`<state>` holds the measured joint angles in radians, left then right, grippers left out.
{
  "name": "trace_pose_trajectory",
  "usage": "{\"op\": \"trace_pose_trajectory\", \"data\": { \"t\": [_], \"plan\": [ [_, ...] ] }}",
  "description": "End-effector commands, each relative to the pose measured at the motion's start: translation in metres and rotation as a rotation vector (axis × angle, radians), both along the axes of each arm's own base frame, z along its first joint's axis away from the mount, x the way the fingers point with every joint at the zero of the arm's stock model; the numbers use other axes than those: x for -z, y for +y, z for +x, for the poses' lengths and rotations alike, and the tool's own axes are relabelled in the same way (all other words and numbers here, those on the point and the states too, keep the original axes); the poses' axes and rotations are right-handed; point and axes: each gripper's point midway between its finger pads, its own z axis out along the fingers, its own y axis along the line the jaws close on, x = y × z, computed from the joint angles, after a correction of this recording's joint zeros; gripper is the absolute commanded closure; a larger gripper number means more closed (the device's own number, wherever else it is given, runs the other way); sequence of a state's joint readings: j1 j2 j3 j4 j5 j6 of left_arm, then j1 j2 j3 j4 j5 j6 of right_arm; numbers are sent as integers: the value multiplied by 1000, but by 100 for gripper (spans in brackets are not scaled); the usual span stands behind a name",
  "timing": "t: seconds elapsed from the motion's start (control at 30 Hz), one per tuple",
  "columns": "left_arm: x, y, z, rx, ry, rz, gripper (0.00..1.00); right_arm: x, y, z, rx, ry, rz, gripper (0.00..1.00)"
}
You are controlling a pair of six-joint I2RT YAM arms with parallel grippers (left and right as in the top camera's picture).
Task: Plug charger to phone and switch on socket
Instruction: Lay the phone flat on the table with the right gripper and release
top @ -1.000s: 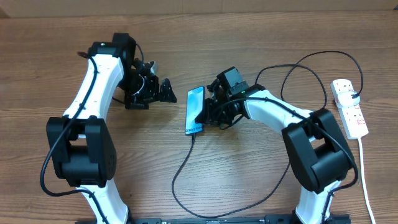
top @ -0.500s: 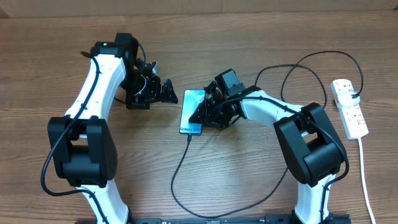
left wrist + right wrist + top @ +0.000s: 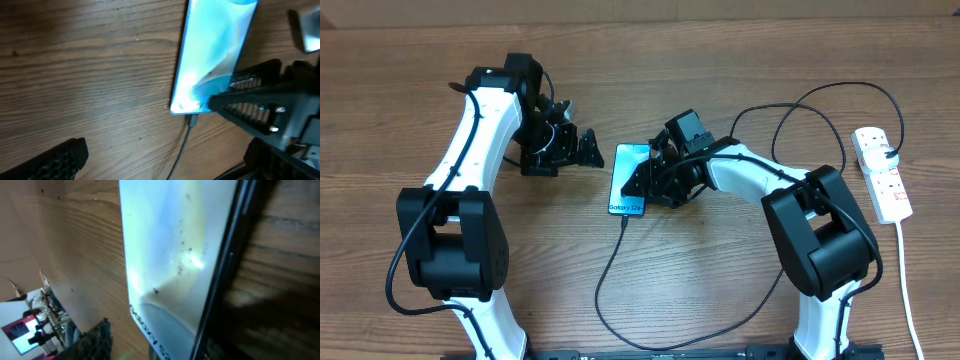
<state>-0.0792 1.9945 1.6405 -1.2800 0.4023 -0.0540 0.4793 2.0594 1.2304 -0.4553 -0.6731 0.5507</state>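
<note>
Apparently the charger (image 3: 182, 145) is sitting plugged into the phone (image 3: 629, 179) at the tabletop's (image 3: 380, 100) middle, so the right fingers (image 3: 250, 107) are standing slack beside it; left fingers (image 3: 55, 160) are gaping, empty.

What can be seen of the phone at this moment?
The phone is a slim rectangle with a black frame and a bright blue screen, dark "Galaxy" lettering at its near end. It lies flat, screen up, on the wooden table. The charger, a thin black cable, is plugged into its near end. The right gripper overlaps its right edge; contact cannot be told.
</note>
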Motion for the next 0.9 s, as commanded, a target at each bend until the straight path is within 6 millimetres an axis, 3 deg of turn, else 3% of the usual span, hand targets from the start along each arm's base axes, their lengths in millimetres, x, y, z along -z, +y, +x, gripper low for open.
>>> {"op": "trace_pose_trajectory", "data": {
  "t": [0.0, 0.2, 0.3, 0.43, 0.6, 0.87],
  "plan": [
    [-2, 4, 1, -4, -12, 40, 0, 26, -35, 10, 125, 43, -137, 38],
    [-2, 4, 2, -4, -17, 39, 0, 30, -48, 12, 167, 68, -192, 31],
    [-2, 4, 2, -4, -17, 39, 0, 14, -48, 19, 166, 57, -202, 28],
    [-2, 4, 2, -4, -17, 39, 0, -20, -54, 30, 133, -15, -251, 28],
    [-2, 4, 2, -4, -17, 39, 0, -78, -80, 37, 98, -131, -401, 25],
    [-2, 4, 2, -4, -17, 40, 0, -164, -168, 42, 213, -227, -737, 16]
  ]
}}
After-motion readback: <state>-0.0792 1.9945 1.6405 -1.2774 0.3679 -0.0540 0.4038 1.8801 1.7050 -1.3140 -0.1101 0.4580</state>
